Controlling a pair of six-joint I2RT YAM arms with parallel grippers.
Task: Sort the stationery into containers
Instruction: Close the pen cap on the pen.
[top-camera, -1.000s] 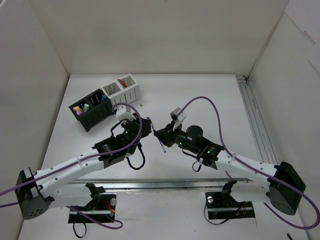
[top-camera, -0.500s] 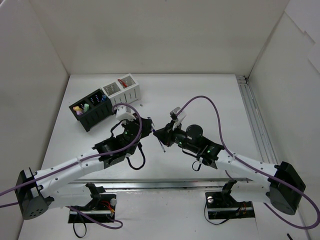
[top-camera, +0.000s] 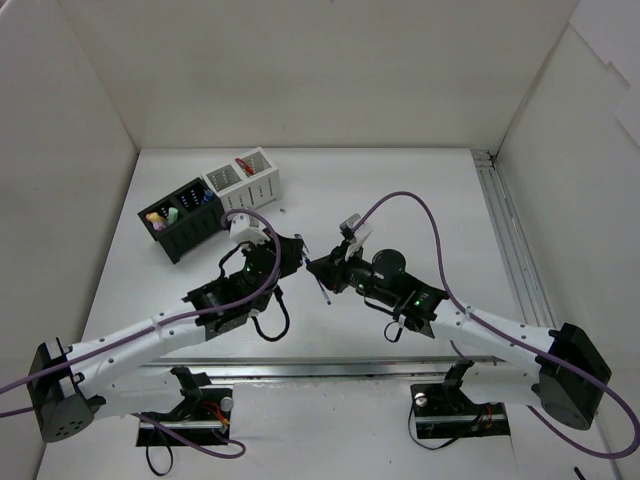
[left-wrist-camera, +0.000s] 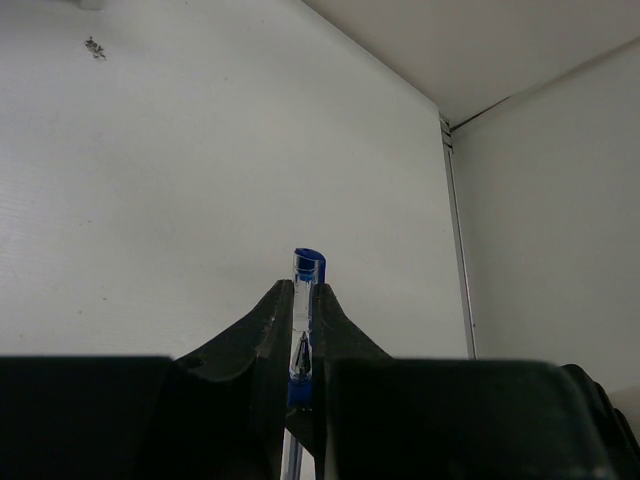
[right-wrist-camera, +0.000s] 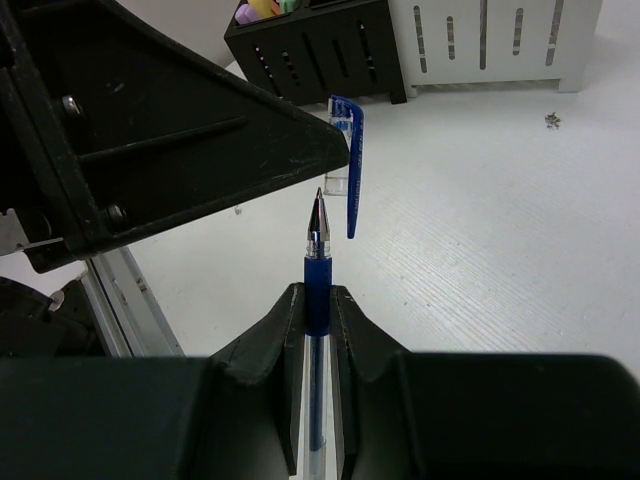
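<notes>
My left gripper (top-camera: 299, 253) is shut on a clear pen cap with a blue clip (left-wrist-camera: 307, 272), held upright between its fingers. My right gripper (top-camera: 318, 268) is shut on the clear-blue pen (right-wrist-camera: 317, 300), which points tip first at that cap (right-wrist-camera: 346, 165). The tip sits right at the cap's open end, and the two grippers meet at the table's centre. The black organiser (top-camera: 185, 218), holding highlighters (right-wrist-camera: 262, 8), and the white mesh organiser (top-camera: 243, 180) stand side by side at the back left.
A tiny speck of debris (top-camera: 284, 210) lies on the table near the white organiser (right-wrist-camera: 490, 40). A metal rail (top-camera: 510, 240) runs along the right wall. White walls enclose the table.
The two grippers have not moved. Both grips are unchanged.
</notes>
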